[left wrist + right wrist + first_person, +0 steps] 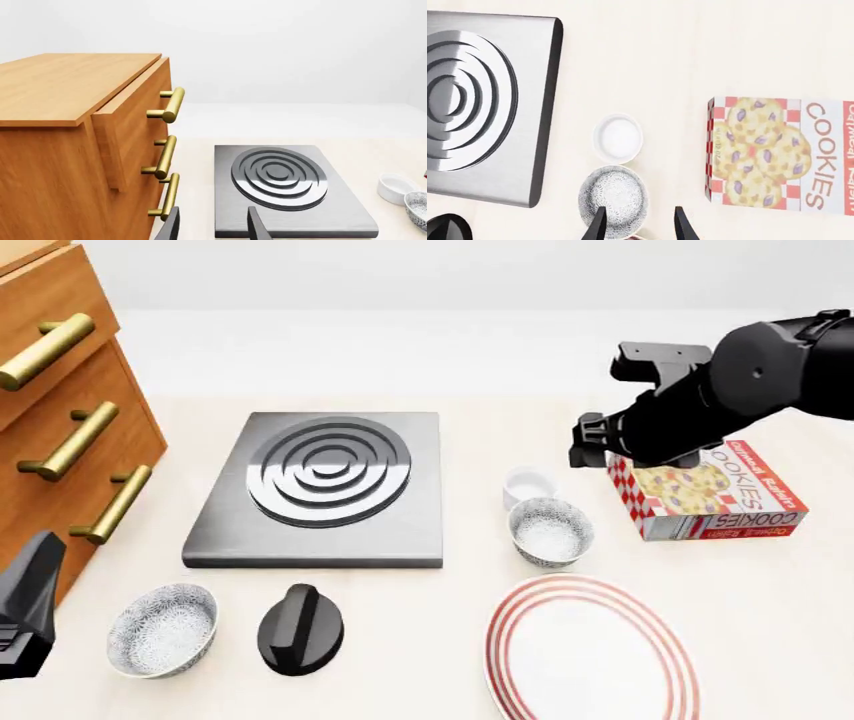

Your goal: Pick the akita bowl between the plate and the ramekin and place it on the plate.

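**Right arm above the cookie box, target bowl on the worktop**

At the far left of your front view stands a wooden drawer cabinet (60,430) with brass handles. Your left end effector (213,225) shows in its wrist view as two dark fingers set apart with nothing between them, pointing toward the cabinet and the hob; the front view catches only a dark piece of that arm at the lower left edge.

Next, on the pale worktop (441,630), a second patterned bowl (163,629) sits near the front, with a black knob (300,628) just beside it. Behind them lies the grey hob plate (320,488) with raised rings.

Right of centre, the ramekin (529,484) sits farthest back. The akita bowl (550,531) is directly in front of it, upright, very close or touching. The plate (594,650) lies nearer you, apart from the bowl.

Further right lies a cookie box (707,492). Your right arm hangs above it. Your right end effector (639,225) is spread open and empty, over the akita bowl's edge.
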